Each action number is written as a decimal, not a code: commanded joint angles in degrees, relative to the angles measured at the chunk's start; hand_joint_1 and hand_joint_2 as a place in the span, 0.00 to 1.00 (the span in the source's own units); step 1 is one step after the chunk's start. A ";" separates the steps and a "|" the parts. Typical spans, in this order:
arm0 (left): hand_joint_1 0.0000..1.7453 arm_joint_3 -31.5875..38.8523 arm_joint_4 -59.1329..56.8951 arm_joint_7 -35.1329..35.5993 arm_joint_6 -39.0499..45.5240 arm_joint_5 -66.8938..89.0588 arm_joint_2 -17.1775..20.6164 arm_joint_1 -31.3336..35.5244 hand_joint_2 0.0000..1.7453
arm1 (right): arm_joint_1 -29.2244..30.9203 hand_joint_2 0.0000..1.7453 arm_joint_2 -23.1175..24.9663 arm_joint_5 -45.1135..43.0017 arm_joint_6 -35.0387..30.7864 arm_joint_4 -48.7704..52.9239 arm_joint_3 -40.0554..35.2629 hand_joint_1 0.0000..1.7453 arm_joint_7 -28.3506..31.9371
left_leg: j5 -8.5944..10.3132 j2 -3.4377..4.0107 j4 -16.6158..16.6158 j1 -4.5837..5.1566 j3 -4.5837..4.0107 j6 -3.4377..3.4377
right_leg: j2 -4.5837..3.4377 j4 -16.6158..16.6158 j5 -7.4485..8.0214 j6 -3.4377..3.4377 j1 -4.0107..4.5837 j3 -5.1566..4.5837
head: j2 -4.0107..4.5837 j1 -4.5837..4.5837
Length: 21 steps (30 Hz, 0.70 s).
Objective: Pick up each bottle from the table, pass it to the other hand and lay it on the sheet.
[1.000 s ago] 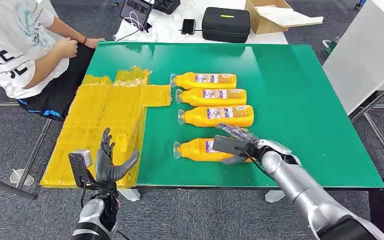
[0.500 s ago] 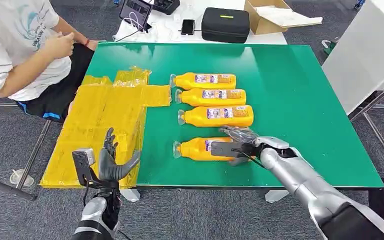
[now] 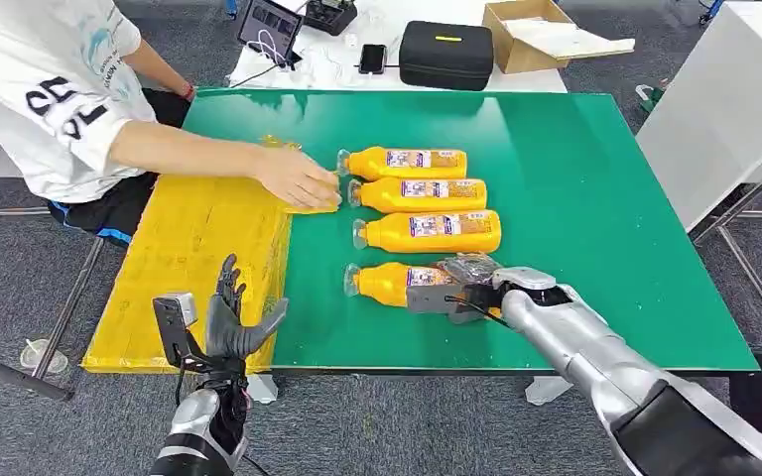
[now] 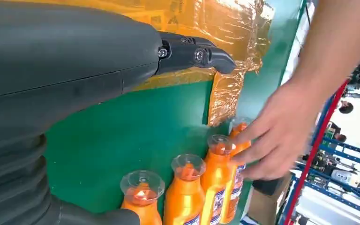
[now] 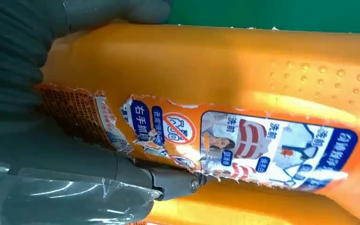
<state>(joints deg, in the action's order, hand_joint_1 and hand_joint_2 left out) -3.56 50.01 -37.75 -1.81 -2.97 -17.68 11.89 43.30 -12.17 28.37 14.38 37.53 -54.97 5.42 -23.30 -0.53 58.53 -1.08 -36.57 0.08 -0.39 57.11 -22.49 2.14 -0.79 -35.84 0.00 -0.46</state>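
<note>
You are at the very beginning of the task: four orange bottles lie on their sides on the green tabletop (image 3: 595, 198), and the yellow sheet (image 3: 198, 248) carries no bottle yet. Your right hand (image 3: 476, 288) is on the nearest bottle (image 3: 397, 283), which rests on the tabletop in front of the other three. In the right wrist view its fingers (image 5: 168, 180) lie across the torn label and the thumb comes over the other side of the body, so I judge it is grasping this bottle, not yet lifting it. Your left hand (image 3: 230, 322) hovers near the front edge of the sheet with the fingers spread and nothing inside (ready to receive, it seems).

What remains is all of it: lift, pass to the left hand, lay on the sheet, and then the same for the other three bottles (image 3: 417, 193).

A person's hand (image 3: 298, 177) reaches over the sheet's far corner, just beside the cap of the farthest bottle; whether it touches the sheet or the bottle I cannot tell. How firm the right hand's hold is cannot be seen; the bottle hides the contact.
</note>
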 commanded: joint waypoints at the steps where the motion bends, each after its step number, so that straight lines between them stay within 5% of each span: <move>1: 0.00 -0.47 -1.73 -0.63 -0.27 -0.52 1.18 0.84 1.00 | -8.37 1.00 -3.48 -8.06 -5.79 9.44 7.43 1.00 3.93 | 0.02 -0.18 -0.11 -0.03 0.15 -0.04 | 0.25 -0.15 -0.04 -0.07 0.06 0.25 | -0.02 0.00; 5: 0.00 -0.28 1.43 -0.73 -0.11 -0.88 1.12 -0.97 1.00 | -17.07 1.00 0.30 -6.42 -16.18 20.29 19.25 1.00 8.79 | -0.06 -0.05 -0.07 -0.04 0.13 -0.02 | 0.09 -0.10 -0.06 -0.08 0.07 0.20 | 0.00 0.00; 9: 0.00 -0.64 6.36 -0.44 -0.71 -2.31 1.10 -3.38 1.00 | -25.21 1.00 9.93 -3.74 -27.79 33.02 31.35 1.00 16.50 | -0.09 0.07 -0.04 -0.04 -0.10 0.00 | -0.07 -0.02 -0.03 -0.08 0.06 -0.07 | 0.00 0.00; 15: 0.00 -3.09 9.54 1.56 -2.66 -6.67 1.12 -3.00 1.00 | -29.34 1.00 14.86 -1.15 -38.43 41.11 36.56 1.00 23.49 | -0.18 0.04 0.03 -0.10 -0.28 -0.04 | -0.01 0.10 -0.16 -0.13 0.15 -0.26 | -0.02 -0.04; 21: 0.00 -6.25 15.30 3.48 -7.58 -11.80 2.04 -4.54 1.00 | -32.79 1.00 16.49 -3.15 -40.98 40.80 40.07 1.00 27.67 | -0.04 -0.12 -0.04 -0.08 -0.48 -0.03 | 0.08 0.02 -0.10 -0.07 0.05 -0.36 | 0.00 0.00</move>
<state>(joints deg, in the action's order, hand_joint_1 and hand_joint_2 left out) -5.20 59.19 -35.93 -5.81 -11.21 -17.66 7.95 15.17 -0.22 26.45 -25.07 74.37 -22.87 30.42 -23.32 -0.64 58.51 -1.17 -37.11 0.09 -0.35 57.13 -22.55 2.10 -0.75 -36.27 0.00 -0.46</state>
